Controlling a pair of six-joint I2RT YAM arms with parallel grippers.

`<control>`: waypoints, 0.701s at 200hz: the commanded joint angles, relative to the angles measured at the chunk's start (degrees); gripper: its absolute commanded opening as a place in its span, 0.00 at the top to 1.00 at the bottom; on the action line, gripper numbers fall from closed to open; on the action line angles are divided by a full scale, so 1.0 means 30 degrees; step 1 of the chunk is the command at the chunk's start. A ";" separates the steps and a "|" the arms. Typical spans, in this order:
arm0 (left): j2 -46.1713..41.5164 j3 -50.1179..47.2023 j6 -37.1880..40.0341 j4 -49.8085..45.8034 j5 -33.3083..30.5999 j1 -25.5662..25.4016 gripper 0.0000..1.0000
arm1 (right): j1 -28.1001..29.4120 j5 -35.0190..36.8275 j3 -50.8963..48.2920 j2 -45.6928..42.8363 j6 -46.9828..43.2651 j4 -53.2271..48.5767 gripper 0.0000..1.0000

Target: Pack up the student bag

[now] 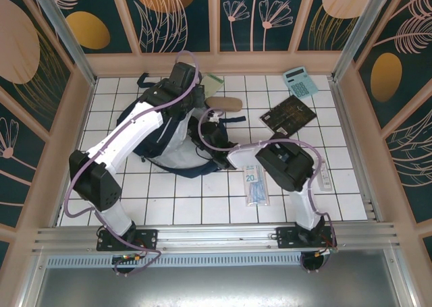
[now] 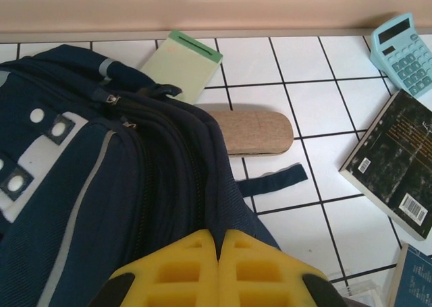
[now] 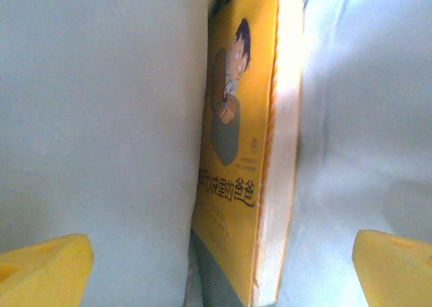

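White tiled table (image 1: 202, 206) w/ floral panels (image 1: 169, 17) round it. The student bag (image 2: 148, 185) lies a little left of centre, under both arms. Step in hand, as I read it: letting go of a book inside the bag. R gripper (image 3: 221, 266) is down in the bag mouth, fingers spread wide, nothing held. A yellow book (image 3: 236, 118) stands on edge between them, clear of both pads, w/ pale grey lining either side. L gripper (image 2: 219, 266) is closed tight right over the navy fabric, prob pinching it to hold the mouth up, but the nip is hidden so I can't confirm. Next move, my call: back R straight out w/o knocking the book or snagging the lining, then go for another loose item. Options: dark book (image 1: 289, 113) and calculator (image 1: 300, 83) to the right, or tan case (image 2: 253, 133) and green notepad (image 2: 182, 67) just beside the bag's far side. Bag looks soft and slumped: navy fabric, zip lines along the top, white patches w/ holes, a grey stripe, a loose strap end on the tiles.
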 commanded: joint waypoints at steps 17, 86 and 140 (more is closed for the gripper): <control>-0.1482 -0.0678 0.0230 0.1496 -0.0833 0.0231 1.00 | -0.0126 0.1155 -0.2512 -0.3629 -0.0949 -0.1257 0.01; -0.2164 -0.3572 -0.0516 0.3352 0.0192 0.0248 1.00 | -0.1396 0.3160 -0.7803 -1.1154 -0.2295 -0.5162 0.01; -0.2732 -0.6867 -0.1340 0.6623 0.2736 0.0245 0.85 | -0.4789 0.3666 -1.1441 -1.7686 -0.4072 -0.8828 0.01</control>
